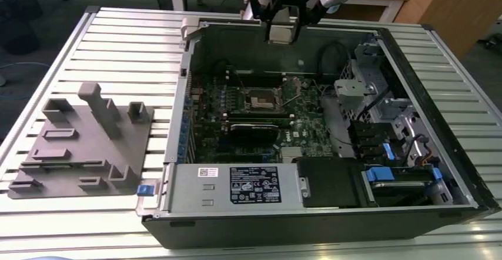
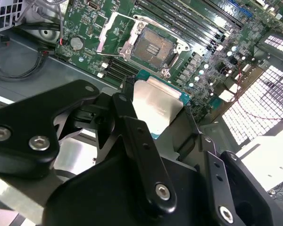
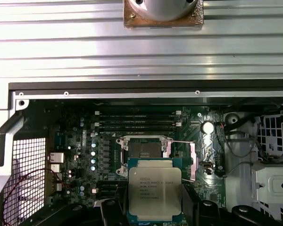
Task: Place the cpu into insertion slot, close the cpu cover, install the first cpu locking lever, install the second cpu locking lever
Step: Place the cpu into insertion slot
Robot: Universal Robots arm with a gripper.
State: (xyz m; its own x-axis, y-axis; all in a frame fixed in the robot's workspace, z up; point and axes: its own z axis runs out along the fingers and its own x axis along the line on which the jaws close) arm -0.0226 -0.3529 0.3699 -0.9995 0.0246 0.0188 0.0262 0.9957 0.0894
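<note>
My gripper (image 1: pixel 281 35) hangs above the far rim of the open computer case (image 1: pixel 178 130), shut on the cpu. In both wrist views the cpu (image 3: pixel 154 190) (image 2: pixel 156 106), a silvery square chip on a green base, is pinched at two opposite edges between black fingers (image 3: pixel 114 209) (image 2: pixel 132 117). The insertion slot (image 3: pixel 143 150) (image 2: pixel 153 47) (image 1: pixel 263 100) lies bare on the green motherboard below and beyond the chip. Its cpu cover (image 2: pixel 109 29) (image 3: pixel 193 161) stands swung open beside the socket. The chip is well above the board and touches nothing.
Memory slots (image 3: pixel 139 120) run beside the socket, and a long black card (image 1: pixel 253 129) sits on its near side. Drive bays and cables (image 1: pixel 384 125) fill the exterior view's right. A grey fixture block (image 1: pixel 82 145) lies on the slatted table at the exterior view's left.
</note>
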